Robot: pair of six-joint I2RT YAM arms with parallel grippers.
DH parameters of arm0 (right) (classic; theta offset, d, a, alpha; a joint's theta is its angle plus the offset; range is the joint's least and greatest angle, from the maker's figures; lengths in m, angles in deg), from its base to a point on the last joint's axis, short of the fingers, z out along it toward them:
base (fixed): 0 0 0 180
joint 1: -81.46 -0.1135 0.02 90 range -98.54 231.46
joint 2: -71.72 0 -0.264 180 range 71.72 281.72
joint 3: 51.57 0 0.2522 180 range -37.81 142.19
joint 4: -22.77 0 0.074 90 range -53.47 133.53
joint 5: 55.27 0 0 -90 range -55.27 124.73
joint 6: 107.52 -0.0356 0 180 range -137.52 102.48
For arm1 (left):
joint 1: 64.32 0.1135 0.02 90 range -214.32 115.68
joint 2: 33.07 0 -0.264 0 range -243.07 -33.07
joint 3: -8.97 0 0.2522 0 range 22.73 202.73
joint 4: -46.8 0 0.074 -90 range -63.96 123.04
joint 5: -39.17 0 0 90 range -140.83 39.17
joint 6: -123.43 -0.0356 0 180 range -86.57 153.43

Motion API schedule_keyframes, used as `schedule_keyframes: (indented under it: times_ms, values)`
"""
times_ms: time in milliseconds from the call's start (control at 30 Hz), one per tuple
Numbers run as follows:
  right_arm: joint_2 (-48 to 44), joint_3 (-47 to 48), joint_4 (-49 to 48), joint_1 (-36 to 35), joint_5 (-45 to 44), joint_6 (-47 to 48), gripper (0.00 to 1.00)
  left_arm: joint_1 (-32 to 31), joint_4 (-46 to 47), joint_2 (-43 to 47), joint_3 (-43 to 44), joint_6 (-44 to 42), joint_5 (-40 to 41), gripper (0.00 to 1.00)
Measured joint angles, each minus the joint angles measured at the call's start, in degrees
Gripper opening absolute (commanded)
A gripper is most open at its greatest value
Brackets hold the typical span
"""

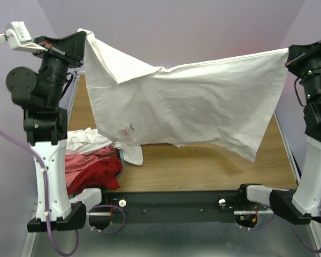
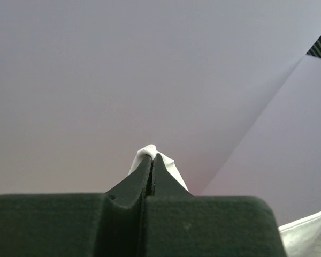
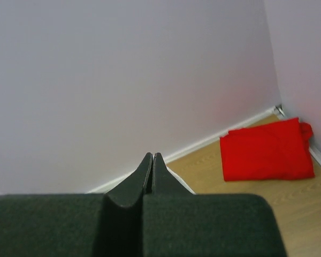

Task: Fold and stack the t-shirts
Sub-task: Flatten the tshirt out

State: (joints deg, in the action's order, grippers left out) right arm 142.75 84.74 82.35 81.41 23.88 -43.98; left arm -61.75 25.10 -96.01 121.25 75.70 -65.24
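A white t-shirt [image 1: 192,104] with a small red print hangs spread in the air above the wooden table [image 1: 214,166], stretched between both arms. My left gripper [image 1: 86,36] is raised at the upper left and shut on one corner. In the left wrist view a nub of white cloth [image 2: 148,152] pokes out past the closed left gripper [image 2: 152,156]. My right gripper [image 1: 288,53] is shut on the opposite corner at the upper right. In the right wrist view the right gripper [image 3: 152,155] has its jaws pressed together, with a sliver of white cloth [image 3: 181,182] beside them.
A heap of unfolded t-shirts lies at the table's near left: white [image 1: 88,140], pink [image 1: 88,159] and red [image 1: 93,175]. A folded red t-shirt [image 3: 265,150] lies flat near the table's far corner, hidden from the top camera by the hanging shirt. Pale walls enclose the table.
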Motion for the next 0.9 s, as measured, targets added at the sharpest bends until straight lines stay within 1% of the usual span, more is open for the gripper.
schedule_keyframes:
  times_ms: [67,133,200,333,367,467,600,667,800,900]
  values:
    - [0.98,-4.46,-1.14,0.0,-0.07,0.0,0.0,-0.07,1.4,-2.51,-1.92,-0.02,-0.66,0.0]
    - [2.21,-6.99,-1.53,0.0,-0.07,0.0,0.01,-0.15,2.6,-5.51,-3.23,-0.17,-1.31,0.0]
    - [5.73,-9.84,-2.27,0.0,-0.04,0.02,0.0,-0.57,3.41,-10.14,-3.98,-0.5,-1.75,0.0]
    - [12.57,-10.8,-3.21,0.0,0.02,0.07,0.0,-1.4,3.34,-17.73,-3.85,-0.98,-3.21,0.0]
    - [14.27,-10.75,-3.45,0.0,0.07,0.07,0.01,-1.75,3.1,-20.2,-2.84,-1.16,-3.65,0.0]
    - [17.62,-9.16,-3.76,0.0,0.66,0.04,0.0,-2.14,2.19,-23.1,0.46,-1.6,-4.28,0.0]
    - [18.8,-5.95,-4.2,0.0,1.53,0.0,0.01,-2.34,2.86,-22.71,6.36,-2.49,-4.52,0.0]
    - [18.25,-4.0,-4.92,0.0,1.81,0.0,0.01,-2.34,3.85,-20.96,7.54,-3.02,-4.52,0.0]
    - [14.67,-3.61,-5.49,0.0,2.1,0.17,0.0,-2.34,5.95,-13.38,5.77,-4.37,-4.42,0.0]
    - [9.27,-3.74,-5.51,-0.02,1.64,0.94,0.01,-2.34,6.73,-6.23,2.78,-5.79,-3.89,0.0]
